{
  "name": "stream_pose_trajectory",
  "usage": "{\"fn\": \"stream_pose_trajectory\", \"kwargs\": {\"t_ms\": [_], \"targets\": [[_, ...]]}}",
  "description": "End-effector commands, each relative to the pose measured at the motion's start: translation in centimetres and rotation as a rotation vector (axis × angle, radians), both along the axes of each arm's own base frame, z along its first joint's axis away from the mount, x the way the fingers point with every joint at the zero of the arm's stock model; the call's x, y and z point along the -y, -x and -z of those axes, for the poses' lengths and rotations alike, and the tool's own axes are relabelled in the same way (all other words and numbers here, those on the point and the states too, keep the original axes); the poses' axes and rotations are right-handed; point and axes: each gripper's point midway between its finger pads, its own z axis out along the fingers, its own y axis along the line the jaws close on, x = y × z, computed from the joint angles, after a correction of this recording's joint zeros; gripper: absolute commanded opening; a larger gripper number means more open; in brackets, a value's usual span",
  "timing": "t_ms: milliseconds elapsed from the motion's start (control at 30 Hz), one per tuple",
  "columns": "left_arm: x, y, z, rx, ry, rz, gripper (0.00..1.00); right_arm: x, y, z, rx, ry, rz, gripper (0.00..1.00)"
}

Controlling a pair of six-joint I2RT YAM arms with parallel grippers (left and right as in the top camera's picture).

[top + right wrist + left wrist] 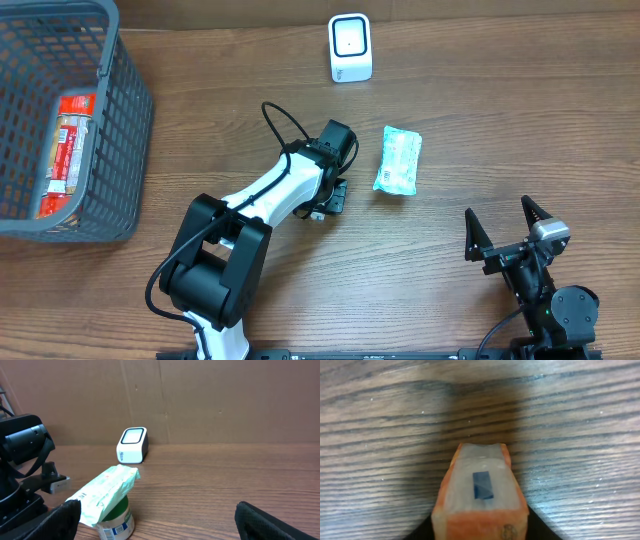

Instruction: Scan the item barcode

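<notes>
In the left wrist view an orange-edged pack (481,485) with a pale face and a small blue mark fills the space between my left gripper's (480,532) dark jaws, which are opening just above the wood. From overhead the left gripper (329,196) points down mid-table and the pack is hidden beneath it. The white barcode scanner (350,47) stands at the back centre, also seen as the scanner (132,444). My right gripper (505,228) hangs open and empty at the front right, its fingertips (62,517) wide apart.
A mint-green packet (398,160) lies right of the left gripper; the packet (107,491) rests on a green-lidded jar (116,521). A grey basket (125,120) with red packs stands at the far left. A cardboard wall (225,400) backs the table.
</notes>
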Motion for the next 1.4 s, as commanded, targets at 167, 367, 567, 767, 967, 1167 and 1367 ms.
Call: {"fn": "stream_pose_trajectory", "kwargs": {"t_ms": [167,367,567,767,967,1167,1367], "targets": [[0.8,-0.1,-0.2,-0.007,0.026,0.002,0.7,0.0,0.0,0.3,0.0,-0.002,-0.003,1.0],[1.0,-3.5,-5.3,0.089,0.017,-0.032,0.74,0.0,0.0,0.3,0.0,-0.002,-0.003,1.0],[2.4,-7.3,-13.9,0.226,0.1,-0.086,0.75,0.0,0.0,0.3,0.0,-0.003,-0.003,1.0],[5.0,-7.6,-15.9,0.257,0.189,-0.129,0.77,0.0,0.0,0.3,0.0,-0.002,-0.003,1.0],[8.0,-7.2,-15.2,0.279,0.218,-0.087,0.78,0.0,0.0,0.3,0.0,-0.002,-0.003,1.0],[10.2,-7.3,-14.2,0.307,0.244,-0.048,0.78,0.0,0.0,0.3,0.0,-0.002,-0.003,1.0],[10.6,-7.6,-12.2,0.291,0.247,-0.071,0.8,0.0,0.0,0.3,0.0,-0.002,-0.004,1.0]]}}
